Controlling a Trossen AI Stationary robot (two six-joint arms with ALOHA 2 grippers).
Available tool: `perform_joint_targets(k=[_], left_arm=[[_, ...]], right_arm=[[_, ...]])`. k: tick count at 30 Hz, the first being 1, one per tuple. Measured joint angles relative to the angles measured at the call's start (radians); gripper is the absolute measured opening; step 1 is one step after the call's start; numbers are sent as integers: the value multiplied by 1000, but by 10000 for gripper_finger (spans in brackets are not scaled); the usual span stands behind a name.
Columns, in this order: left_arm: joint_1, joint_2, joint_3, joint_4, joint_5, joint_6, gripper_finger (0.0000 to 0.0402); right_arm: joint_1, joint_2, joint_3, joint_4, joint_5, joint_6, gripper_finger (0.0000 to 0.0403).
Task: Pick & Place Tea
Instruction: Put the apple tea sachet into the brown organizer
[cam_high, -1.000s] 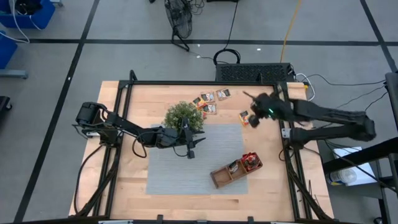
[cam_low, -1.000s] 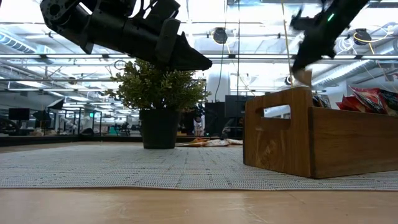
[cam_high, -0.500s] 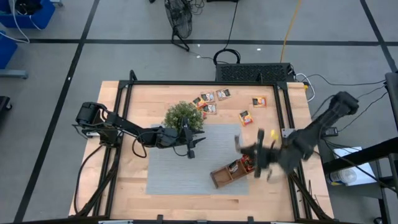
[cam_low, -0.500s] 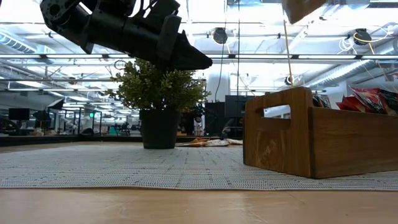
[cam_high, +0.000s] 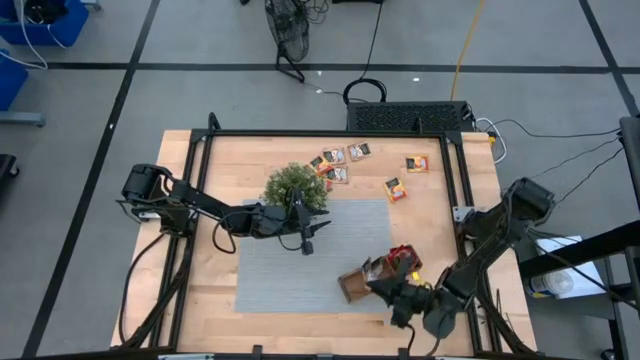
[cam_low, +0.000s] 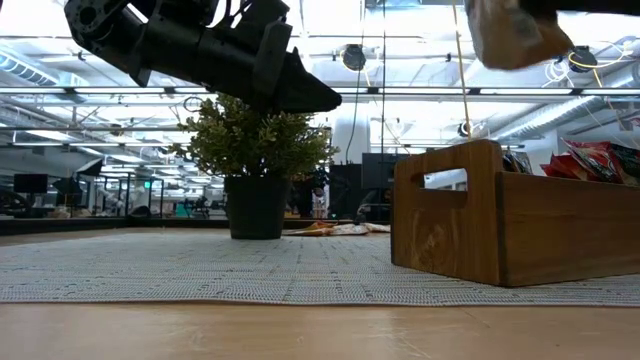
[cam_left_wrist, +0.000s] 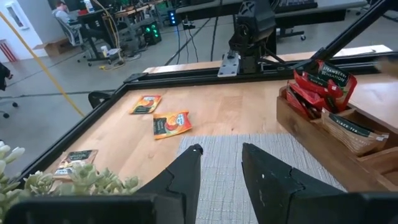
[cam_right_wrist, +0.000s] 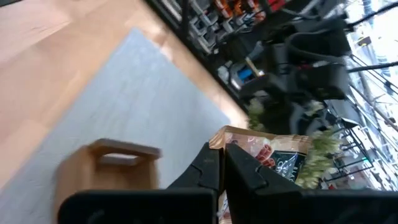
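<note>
My right gripper (cam_high: 386, 284) hangs over the near end of the brown wooden tray (cam_high: 352, 283), shut on a tea sachet (cam_right_wrist: 268, 157) with red and dark print. The sachet shows blurred, high above the tray, in the low view (cam_low: 510, 35). Red sachets (cam_left_wrist: 320, 78) fill the tray's far compartment. Several loose sachets (cam_high: 333, 158) (cam_high: 396, 189) (cam_high: 415, 163) lie flat on the wood at the far side. My left gripper (cam_high: 306, 236) hovers open over the grey mat (cam_high: 290, 270), next to the potted plant (cam_high: 296, 187), with nothing between its fingers (cam_left_wrist: 196, 152). My right gripper pinches the sachet by one edge (cam_right_wrist: 231, 147) between its two fingers (cam_right_wrist: 210, 163). The rest of the sachet sticks out past the fingertips. It is lifted clear, above the tray.
The potted plant stands on the mat's far left corner. A black metal frame (cam_high: 330, 133) rims the table. The tray's handled end (cam_low: 445, 215) stands tall on the mat. The mat's left and near parts are bare.
My right gripper has swung from the far right of the table, by the loose sachets, toward the near edge and downward, rolling as it went. It has stayed shut on the sachet and now hangs over the tray.
</note>
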Motion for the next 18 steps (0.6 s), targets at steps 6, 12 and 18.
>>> perform_joint_targets(k=[6, 12, 18], left_arm=[[0, 0, 0, 0, 0, -15, 122], [0, 0, 0, 0, 0, -13, 122], [0, 0, 0, 0, 0, -14, 122]], right_arm=[[21, 82, 35, -101, 3, 114, 0], [19, 84, 35, -283, -10, 293, 0], [12, 84, 35, -443, -140, 424, 0]])
